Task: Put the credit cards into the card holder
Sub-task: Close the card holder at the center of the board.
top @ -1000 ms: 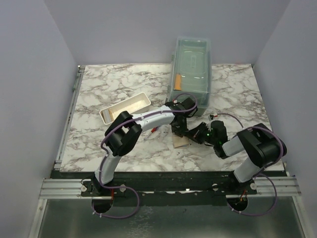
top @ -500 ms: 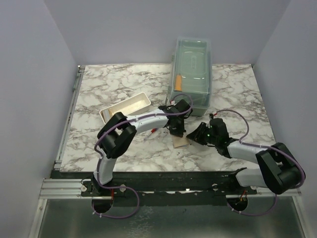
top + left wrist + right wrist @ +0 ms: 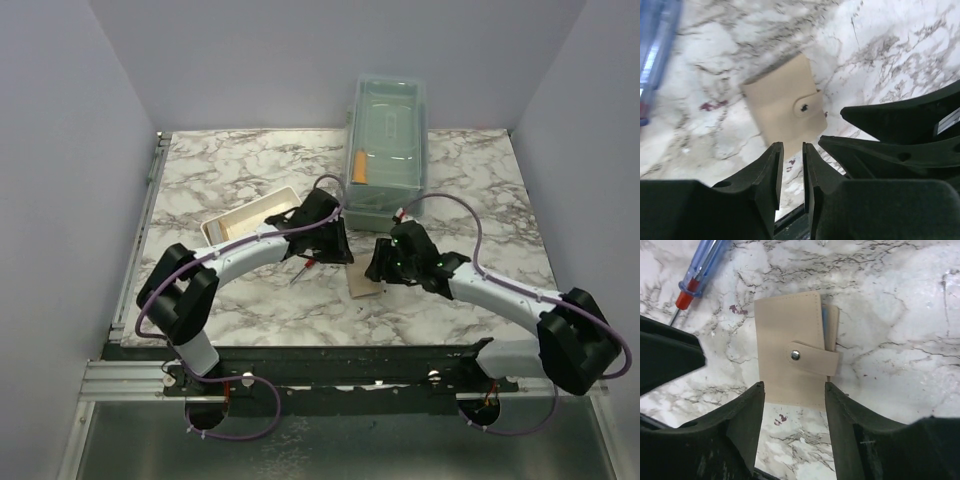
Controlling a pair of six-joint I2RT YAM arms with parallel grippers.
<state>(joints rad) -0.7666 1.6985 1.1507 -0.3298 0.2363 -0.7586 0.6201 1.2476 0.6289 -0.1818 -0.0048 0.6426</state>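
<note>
The tan card holder (image 3: 363, 285) lies folded and snapped shut on the marble table (image 3: 220, 170). In the right wrist view the card holder (image 3: 792, 357) has a thin blue edge at its right side. No loose credit cards are in view. My right gripper (image 3: 795, 387) hovers just short of the holder's near edge, open, with nothing between its fingers. My left gripper (image 3: 792, 147) is above the card holder (image 3: 785, 112); its jaws stand a narrow gap apart and empty. From above, the left gripper (image 3: 335, 245) and right gripper (image 3: 380, 265) flank the holder's far end.
A red-and-blue-handled screwdriver (image 3: 303, 268) lies just left of the holder, also the screwdriver (image 3: 702, 270). A white tray (image 3: 250, 215) sits behind the left arm. A large clear lidded box (image 3: 388, 140) with an orange stick (image 3: 357, 165) stands at the back.
Both grippers were shut down at the card holder; they have opened and drawn back from it, the left one to the left, the right one up and back.
</note>
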